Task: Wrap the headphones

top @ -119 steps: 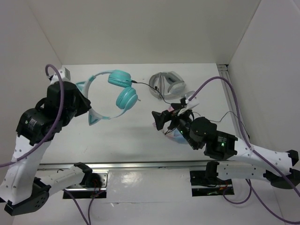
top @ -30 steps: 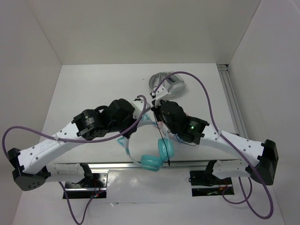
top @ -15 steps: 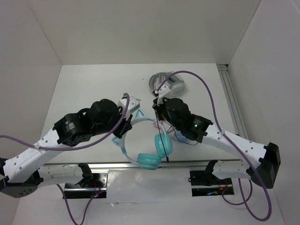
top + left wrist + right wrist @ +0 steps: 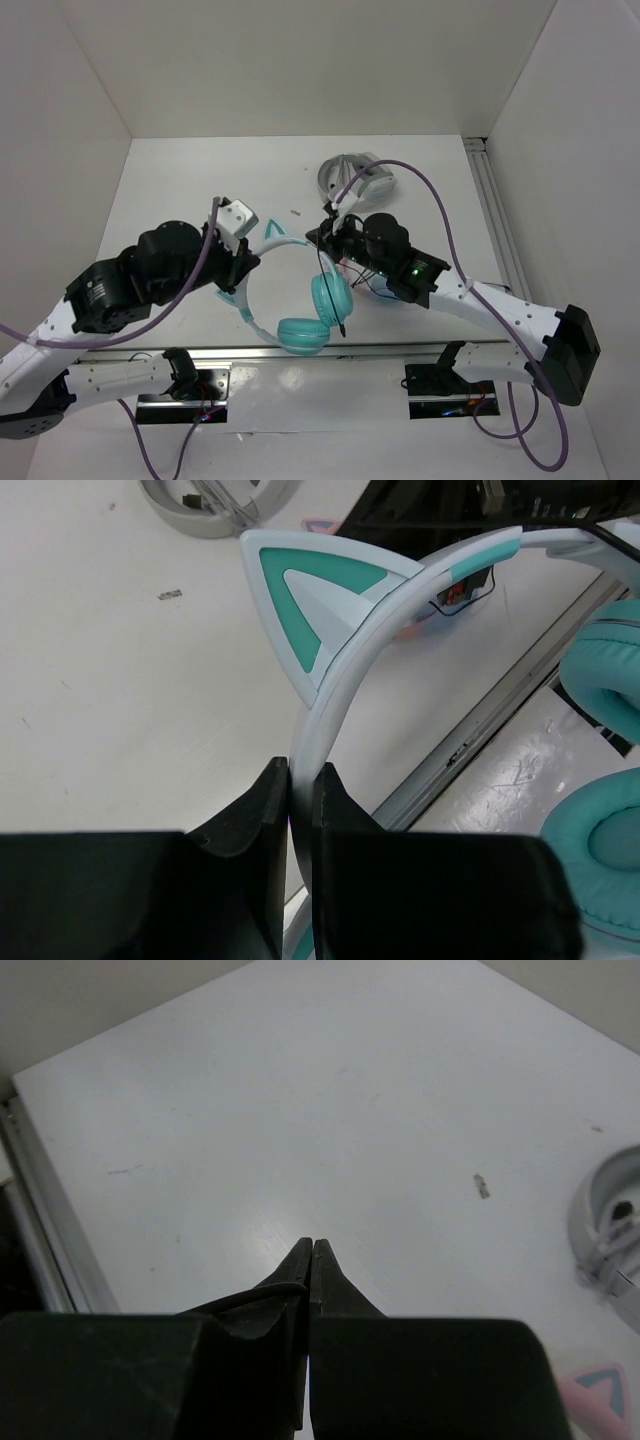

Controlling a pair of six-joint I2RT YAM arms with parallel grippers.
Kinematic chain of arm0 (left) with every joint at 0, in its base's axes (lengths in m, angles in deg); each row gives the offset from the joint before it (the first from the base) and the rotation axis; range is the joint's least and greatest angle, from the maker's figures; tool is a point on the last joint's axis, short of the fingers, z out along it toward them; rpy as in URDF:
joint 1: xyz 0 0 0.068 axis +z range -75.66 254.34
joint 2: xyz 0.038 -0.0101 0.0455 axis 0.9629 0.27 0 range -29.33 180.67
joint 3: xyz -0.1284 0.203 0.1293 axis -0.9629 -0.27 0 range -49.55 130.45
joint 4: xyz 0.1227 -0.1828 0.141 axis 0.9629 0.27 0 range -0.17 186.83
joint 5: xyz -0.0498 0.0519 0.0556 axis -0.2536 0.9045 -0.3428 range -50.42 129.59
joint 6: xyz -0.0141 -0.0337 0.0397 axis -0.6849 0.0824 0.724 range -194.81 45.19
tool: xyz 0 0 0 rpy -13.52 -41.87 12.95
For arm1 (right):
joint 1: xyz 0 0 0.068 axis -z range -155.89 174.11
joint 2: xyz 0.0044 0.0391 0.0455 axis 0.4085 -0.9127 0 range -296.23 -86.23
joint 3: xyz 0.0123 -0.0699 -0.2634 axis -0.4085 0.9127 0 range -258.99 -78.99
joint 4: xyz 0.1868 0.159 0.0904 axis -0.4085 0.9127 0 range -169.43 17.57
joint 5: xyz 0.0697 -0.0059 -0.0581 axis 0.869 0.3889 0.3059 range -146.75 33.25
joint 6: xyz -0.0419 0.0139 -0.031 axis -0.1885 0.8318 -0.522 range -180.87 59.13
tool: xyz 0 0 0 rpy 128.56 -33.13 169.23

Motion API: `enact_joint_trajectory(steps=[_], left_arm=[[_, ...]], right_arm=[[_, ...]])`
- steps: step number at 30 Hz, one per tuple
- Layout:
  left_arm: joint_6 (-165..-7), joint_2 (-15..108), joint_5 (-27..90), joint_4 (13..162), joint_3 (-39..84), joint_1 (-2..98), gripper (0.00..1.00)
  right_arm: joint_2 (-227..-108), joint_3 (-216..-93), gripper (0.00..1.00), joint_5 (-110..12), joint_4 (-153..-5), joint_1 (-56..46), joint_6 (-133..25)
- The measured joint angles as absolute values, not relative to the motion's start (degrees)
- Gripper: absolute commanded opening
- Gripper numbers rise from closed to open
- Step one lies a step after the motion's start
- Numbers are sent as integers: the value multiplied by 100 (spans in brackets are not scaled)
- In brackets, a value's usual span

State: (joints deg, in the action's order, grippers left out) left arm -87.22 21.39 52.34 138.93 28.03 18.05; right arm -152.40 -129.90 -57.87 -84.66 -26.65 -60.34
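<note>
White bench [image 4: 180,190] with two robot arms meeting near its front middle. The left end effector [image 4: 300,772] grips the pale headband of the teal headphones [image 4: 325,295], whose earcups hang toward the near edge. The right end effector [image 4: 309,1250] is pinched closed on their thin black cable [image 4: 343,322].

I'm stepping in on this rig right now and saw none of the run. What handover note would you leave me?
Left gripper: shut on the headband of the headphones, holding them with the earcups toward the table's front edge.
Right gripper: shut, apparently pinching the thin black cable beside the upper earcup.
Grey-white pair: lying at the back, apart.
Done: headphones and cable both gripped.
Left: no turn of cable around the headphones shows; wind it on, then set them down.
</note>
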Motion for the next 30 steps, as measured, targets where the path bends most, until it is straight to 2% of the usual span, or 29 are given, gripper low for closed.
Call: enact_joint_trajectory(steps=[6, 7, 9, 10, 20, 27, 30], left_arm=[[-8820, 1938, 5487, 13885, 2803, 1796, 0], [-8860, 1938, 5516, 13885, 2803, 1791, 0], [-8919, 1938, 5603, 13885, 2803, 1794, 0], [-8967, 1925, 5603, 13847, 2803, 1789, 0], [-9386, 1529, 5809, 13469, 2825, 1706, 0], [-9935, 1264, 6934, 13307, 2895, 1702, 0], [-10199, 1269, 7444, 13288, 2956, 1702, 0]], right_arm=[[-15498, -12647, 2, -4522, -9546, -2562, -6029], [-15607, -12623, 5, -4347, -9762, -2543, -6003], [-15828, -12540, 22, -4050, -10276, -2505, -5846], [-15942, -12468, 24, -3949, -10532, -2492, -5741], [-17408, -12287, 25, -3060, -12070, -2420, -4952], [-17572, -12070, 26, -2867, -12665, -2436, -4604], [-17570, -11983, 23, -2887, -12781, -2514, -4563]])
